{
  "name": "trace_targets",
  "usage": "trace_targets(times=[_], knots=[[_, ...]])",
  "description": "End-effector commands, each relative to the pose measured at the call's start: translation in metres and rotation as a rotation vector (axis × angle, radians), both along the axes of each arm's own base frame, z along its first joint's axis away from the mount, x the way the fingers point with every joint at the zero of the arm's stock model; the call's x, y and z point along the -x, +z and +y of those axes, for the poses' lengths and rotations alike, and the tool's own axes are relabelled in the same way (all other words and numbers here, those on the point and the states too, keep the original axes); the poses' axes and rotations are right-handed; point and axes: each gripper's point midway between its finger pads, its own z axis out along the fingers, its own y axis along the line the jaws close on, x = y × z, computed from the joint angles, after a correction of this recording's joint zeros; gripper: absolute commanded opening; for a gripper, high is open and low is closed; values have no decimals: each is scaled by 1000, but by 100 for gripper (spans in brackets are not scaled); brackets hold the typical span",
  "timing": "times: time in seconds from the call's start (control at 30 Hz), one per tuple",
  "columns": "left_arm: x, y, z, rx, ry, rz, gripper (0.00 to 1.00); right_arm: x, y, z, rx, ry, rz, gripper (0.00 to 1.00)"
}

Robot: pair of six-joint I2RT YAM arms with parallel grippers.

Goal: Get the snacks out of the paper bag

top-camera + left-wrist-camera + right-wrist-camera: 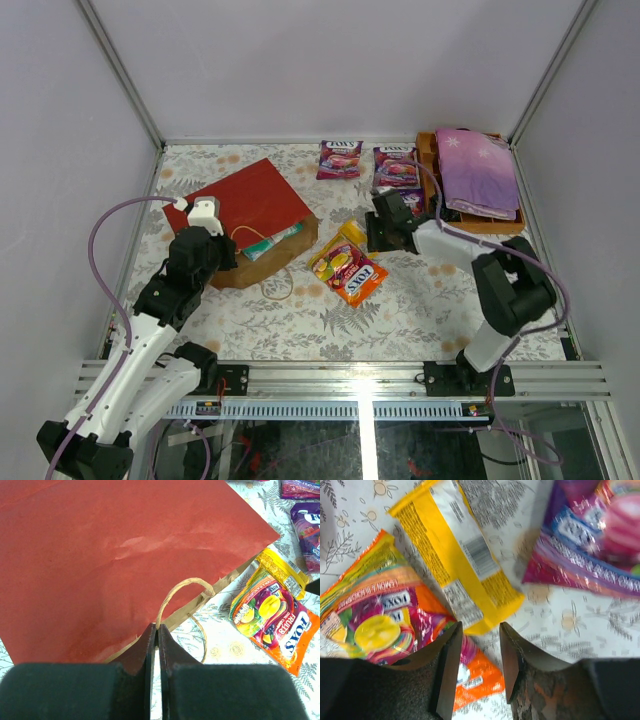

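Note:
The red paper bag (255, 200) lies flat on its side, its brown-lined mouth towards the middle of the table. My left gripper (157, 628) is shut on one beige cord handle (182, 586) at the bag's mouth edge. A green-and-white pack (272, 241) shows inside the mouth. Outside lie an orange snack pouch (348, 272), a yellow bar (352, 233) and three purple pouches (340, 158) (396, 166). My right gripper (480, 626) hangs open just above the table. The yellow bar's (455, 555) end lies right in front of the fingertips, and nothing is between them.
A wooden tray (428, 150) with a folded purple flowered cloth (475, 172) stands at the back right. The bag's second cord handle (278, 290) loops on the table by its mouth. Grey walls close in the patterned tabletop on three sides.

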Motion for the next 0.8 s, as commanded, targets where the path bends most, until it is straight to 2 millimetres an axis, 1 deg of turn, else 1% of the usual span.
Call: trace_targets(times=[0.0, 0.07, 0.1, 0.13, 0.23, 0.37, 0.7, 0.73, 0.77], knots=[[-3, 8, -3, 24, -10, -36, 0, -2, 35, -2, -192, -162, -130, 43], [-3, 8, -3, 24, -9, -36, 0, 6, 34, -5, -279, -237, -144, 42], [-3, 8, -3, 25, -10, -35, 0, 6, 38, -3, -343, -262, -171, 41], [-3, 8, -3, 26, -10, -37, 0, 9, 36, -3, -386, -291, -170, 41], [-3, 9, -3, 26, -10, -37, 0, 16, 23, 0, -487, -377, -135, 40], [-3, 8, -3, 26, -10, -38, 0, 18, 9, 0, -605, -466, -105, 39], [-3, 8, -3, 27, -12, -37, 0, 25, -15, -20, -909, -749, -88, 39], [-3, 8, -3, 27, -12, -37, 0, 26, -15, -20, -941, -768, -87, 39], [-3, 8, -4, 27, -15, -37, 0, 27, -24, -21, -949, -790, -69, 39]])
